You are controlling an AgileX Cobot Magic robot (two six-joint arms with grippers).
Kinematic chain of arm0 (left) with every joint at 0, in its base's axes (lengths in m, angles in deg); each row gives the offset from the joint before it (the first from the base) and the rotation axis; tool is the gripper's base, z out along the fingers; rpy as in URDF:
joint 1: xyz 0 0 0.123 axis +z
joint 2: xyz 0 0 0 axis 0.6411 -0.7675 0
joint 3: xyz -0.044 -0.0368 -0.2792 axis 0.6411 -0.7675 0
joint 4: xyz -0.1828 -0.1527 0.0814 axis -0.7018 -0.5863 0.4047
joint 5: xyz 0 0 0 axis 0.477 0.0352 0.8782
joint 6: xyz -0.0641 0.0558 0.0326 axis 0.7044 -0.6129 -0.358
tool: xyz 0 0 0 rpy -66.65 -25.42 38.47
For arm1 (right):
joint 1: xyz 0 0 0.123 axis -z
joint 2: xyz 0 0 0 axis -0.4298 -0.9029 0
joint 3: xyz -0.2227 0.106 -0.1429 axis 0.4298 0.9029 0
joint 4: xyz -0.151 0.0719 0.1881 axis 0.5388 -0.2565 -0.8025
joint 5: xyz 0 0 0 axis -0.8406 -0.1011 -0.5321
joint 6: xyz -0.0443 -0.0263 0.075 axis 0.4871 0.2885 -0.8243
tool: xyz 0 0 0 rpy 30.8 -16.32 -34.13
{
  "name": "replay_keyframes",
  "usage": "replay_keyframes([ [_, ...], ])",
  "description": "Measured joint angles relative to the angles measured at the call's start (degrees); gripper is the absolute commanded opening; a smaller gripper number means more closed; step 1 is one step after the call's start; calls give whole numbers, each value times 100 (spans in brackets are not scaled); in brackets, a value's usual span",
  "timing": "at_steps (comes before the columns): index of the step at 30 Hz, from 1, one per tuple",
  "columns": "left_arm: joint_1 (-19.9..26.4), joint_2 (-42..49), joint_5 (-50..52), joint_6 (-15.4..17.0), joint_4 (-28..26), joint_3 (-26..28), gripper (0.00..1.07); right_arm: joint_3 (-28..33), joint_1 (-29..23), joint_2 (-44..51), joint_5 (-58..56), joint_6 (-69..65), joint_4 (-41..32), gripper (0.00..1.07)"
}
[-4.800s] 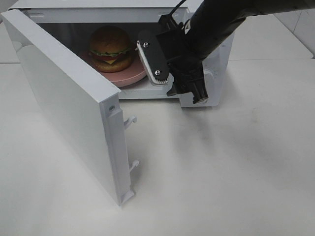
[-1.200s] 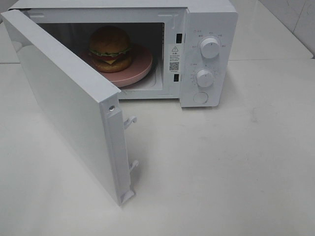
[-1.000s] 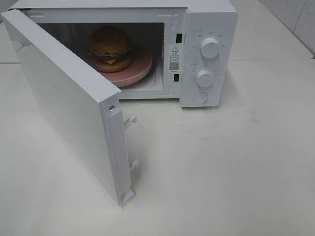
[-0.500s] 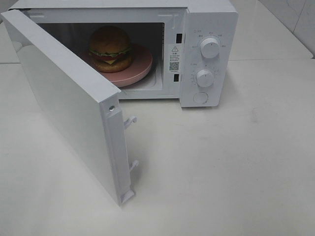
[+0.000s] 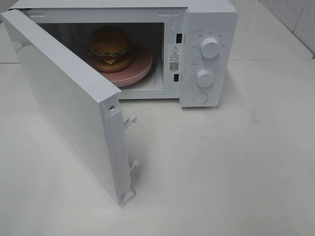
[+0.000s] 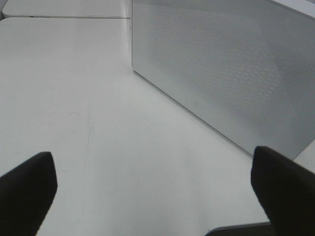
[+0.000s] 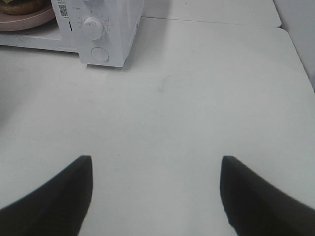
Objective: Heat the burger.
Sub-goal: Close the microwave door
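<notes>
The burger [image 5: 110, 48], with golden-brown bun, lettuce, cheese and dark patty, sits on a round pink plate [image 5: 138, 69] inside the white microwave [image 5: 209, 14]. The microwave door [image 5: 69, 103] stands wide open toward the front left. Neither gripper shows in the exterior high view. My left gripper [image 6: 157, 191] is open and empty over the table, facing the outside of the door [image 6: 221, 69]. My right gripper [image 7: 155, 196] is open and empty over the table, well away from the microwave's control panel [image 7: 96, 29]. A sliver of the burger [image 7: 19, 6] and the plate [image 7: 27, 19] shows there.
The control panel carries two dials [image 5: 210, 47] [image 5: 204, 77] and a round button [image 5: 200, 97]. The white table [image 5: 221, 167] stretches in front of and to the right of the microwave. Door latch hooks [image 5: 130, 120] stick out from the door's free edge.
The right arm, which was at the microwave opening 4.8 s ago, has withdrawn out of the exterior view. Over the last second nothing has moved.
</notes>
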Motion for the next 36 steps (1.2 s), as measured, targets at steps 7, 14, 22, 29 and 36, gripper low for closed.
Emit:
replay_keyframes([
  [7,0,0,149,0,-29,34,92,0,0,0,0,0,0,70],
  [14,0,-132,447,0,-46,80,66,0,0,0,0,0,0,70],
  [22,0,-882,1329,0,-86,34,21,0,0,0,0,0,0,70],
  [29,0,-1845,2538,0,-86,-298,0,0,0,0,0,0,0,70],
  [36,0,-2441,4074,0,-126,-888,0,0,0,0,0,0,0,70],
])
